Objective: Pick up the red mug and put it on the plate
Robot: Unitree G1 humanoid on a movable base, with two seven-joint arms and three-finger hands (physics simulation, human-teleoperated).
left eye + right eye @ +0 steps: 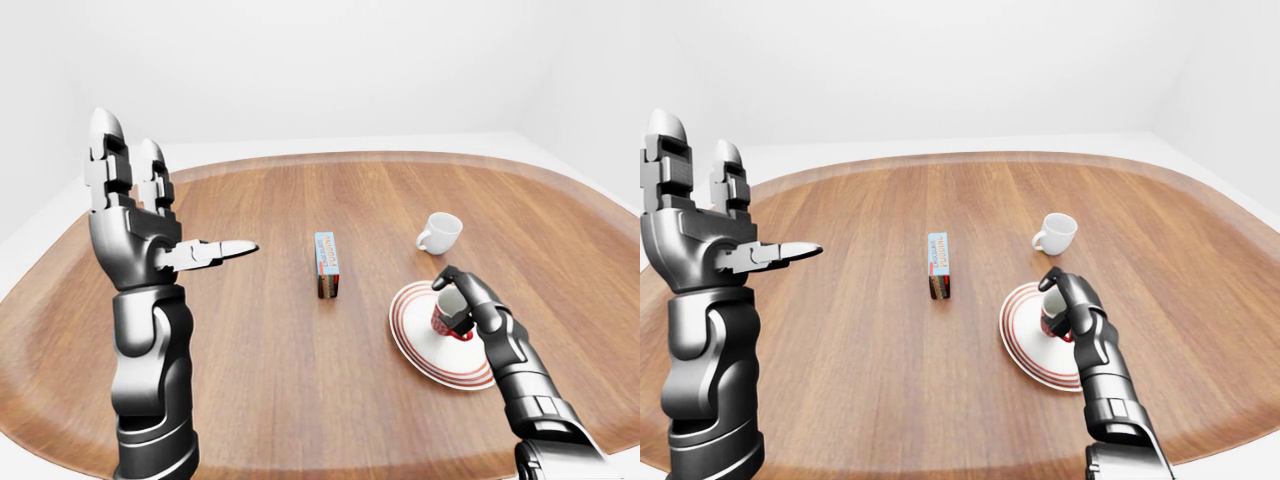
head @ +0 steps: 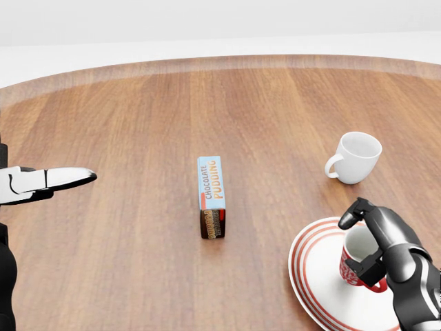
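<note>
The red mug point(image 2: 351, 265), white inside, stands upright on the white plate with red rings point(image 2: 310, 276) at the lower right of the head view. My right hand point(image 2: 363, 245) wraps round the mug from the right, with fingers curled over its rim and side. I cannot tell whether the mug rests fully on the plate or hangs just above it. My left hand point(image 1: 165, 215) is raised at the left of the left-eye view, open and empty, with its fingers spread upward and one pointing right.
A white mug point(image 2: 357, 157) stands on the round wooden table point(image 2: 138, 262), above the plate in the head view. A chocolate pudding box point(image 2: 211, 196) lies in the middle. The table's rim curves along the top.
</note>
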